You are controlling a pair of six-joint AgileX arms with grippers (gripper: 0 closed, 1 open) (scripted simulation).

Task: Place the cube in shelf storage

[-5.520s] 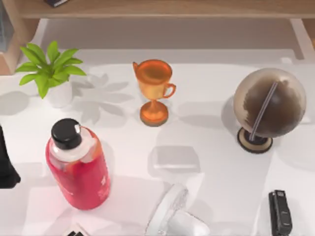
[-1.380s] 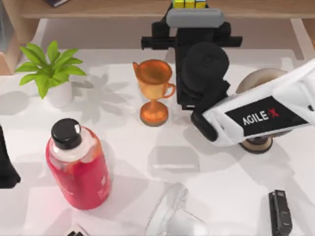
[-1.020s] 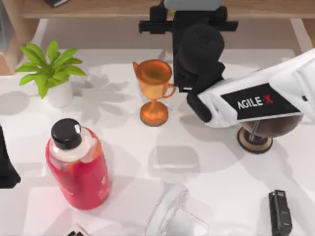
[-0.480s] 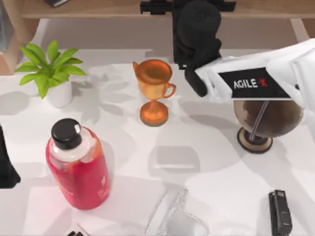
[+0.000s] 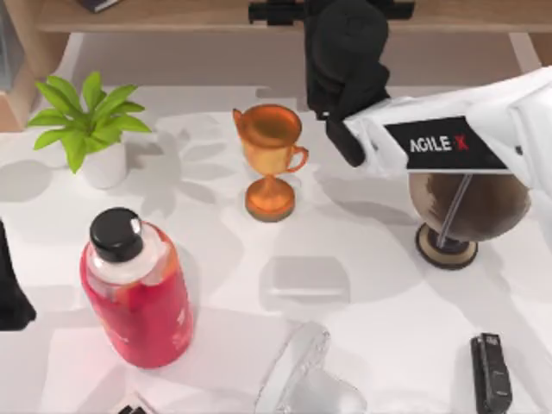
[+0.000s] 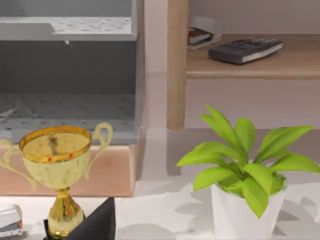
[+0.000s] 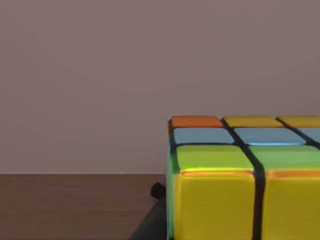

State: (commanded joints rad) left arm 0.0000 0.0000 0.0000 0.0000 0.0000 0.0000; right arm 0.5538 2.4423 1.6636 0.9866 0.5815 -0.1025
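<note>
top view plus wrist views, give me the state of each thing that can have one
cube: level, over the brown shelf board
shelf storage: upright, right arm reaching over its board
trophy: upright
red bottle: upright, black cap on
globe: upright on its stand
potted plant: upright

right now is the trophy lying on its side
No, the orange trophy stands upright on its base on the white table, between the potted plant and the globe.

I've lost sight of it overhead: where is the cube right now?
The cube is close up in the right wrist view, over the shelf storage board at the table's far edge, where the right arm reaches past the trophy.
</note>
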